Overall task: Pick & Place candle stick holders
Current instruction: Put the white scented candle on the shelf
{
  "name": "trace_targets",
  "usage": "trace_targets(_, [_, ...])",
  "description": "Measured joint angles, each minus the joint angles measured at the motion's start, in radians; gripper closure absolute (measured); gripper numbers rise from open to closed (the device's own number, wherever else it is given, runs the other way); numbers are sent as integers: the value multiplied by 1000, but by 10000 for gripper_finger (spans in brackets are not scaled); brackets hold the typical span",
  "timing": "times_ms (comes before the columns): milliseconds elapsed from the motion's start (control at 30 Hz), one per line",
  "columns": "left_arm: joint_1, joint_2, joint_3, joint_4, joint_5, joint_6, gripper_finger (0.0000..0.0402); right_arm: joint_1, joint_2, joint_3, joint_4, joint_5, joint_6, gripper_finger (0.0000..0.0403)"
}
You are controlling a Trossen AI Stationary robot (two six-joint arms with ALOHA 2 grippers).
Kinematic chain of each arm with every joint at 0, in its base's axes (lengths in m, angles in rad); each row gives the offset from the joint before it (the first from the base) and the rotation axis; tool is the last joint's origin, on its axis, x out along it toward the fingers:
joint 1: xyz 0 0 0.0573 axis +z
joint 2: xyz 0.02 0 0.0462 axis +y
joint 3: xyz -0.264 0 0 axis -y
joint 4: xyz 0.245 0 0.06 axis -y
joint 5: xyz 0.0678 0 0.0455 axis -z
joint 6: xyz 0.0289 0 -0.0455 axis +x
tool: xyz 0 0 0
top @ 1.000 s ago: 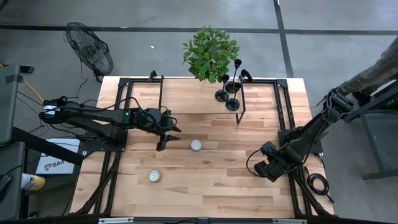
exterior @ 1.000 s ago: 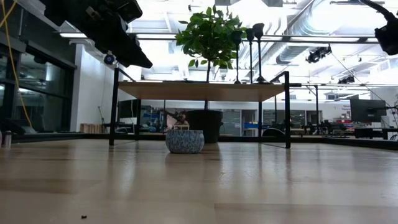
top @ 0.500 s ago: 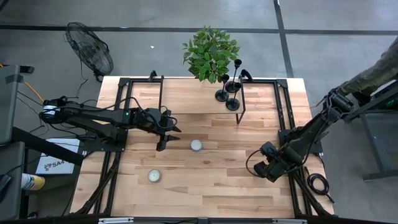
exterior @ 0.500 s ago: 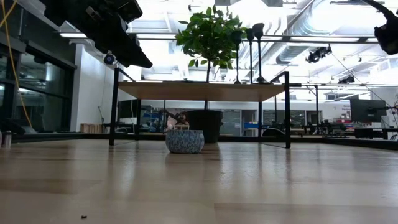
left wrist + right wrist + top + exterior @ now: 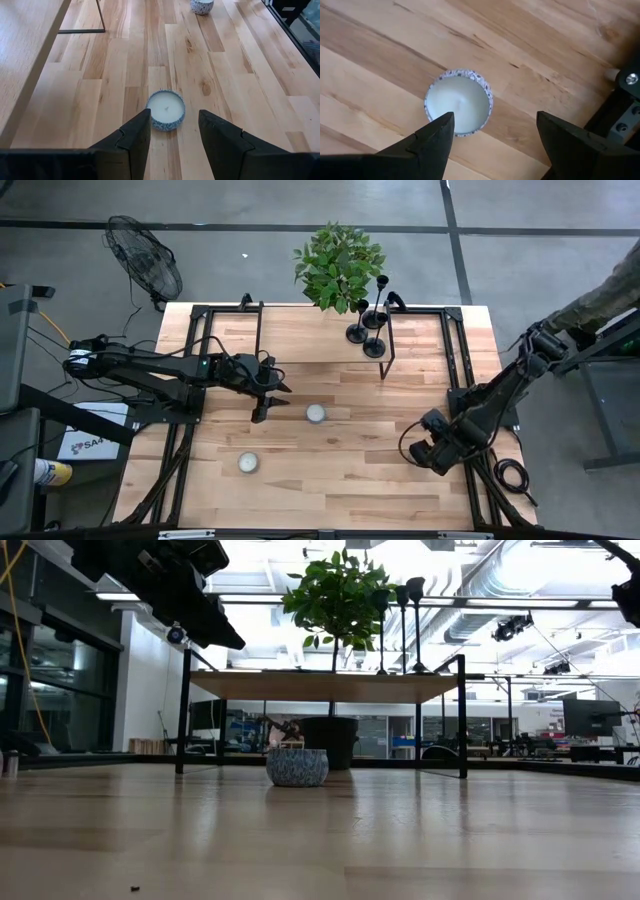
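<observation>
Three black candle stick holders (image 5: pixel 366 330) stand on their round bases at the right end of a raised wooden shelf (image 5: pixel 310 340) at the table's far side; the low view shows their stems (image 5: pixel 403 630) beside a plant. My left gripper (image 5: pixel 272 403) hovers open left of centre, and a white candle (image 5: pixel 165 110) lies on the table just ahead of its fingers. My right gripper (image 5: pixel 438 450) points down, open, at the table's right side above another white candle (image 5: pixel 458 102), touching nothing.
A third white candle (image 5: pixel 248 463) sits near the front left. A potted plant (image 5: pixel 338 265) stands beyond the shelf's far edge. The shelf's black legs (image 5: pixel 386 345) reach down to the table. Black frame rails (image 5: pixel 458 360) run along both table sides.
</observation>
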Motion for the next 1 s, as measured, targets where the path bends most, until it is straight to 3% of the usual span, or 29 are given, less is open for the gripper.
trace_targets(800, [0,0,0,0,-3,0,238,-26,-83,-13,-120,-19,74,126])
trace_targets(900, [0,0,0,0,-3,0,238,-37,-129,-106,-24,-59,70,126])
trace_targets(1000, [0,0,0,0,-3,0,238,-64,-169,-180,44,-189,95,126])
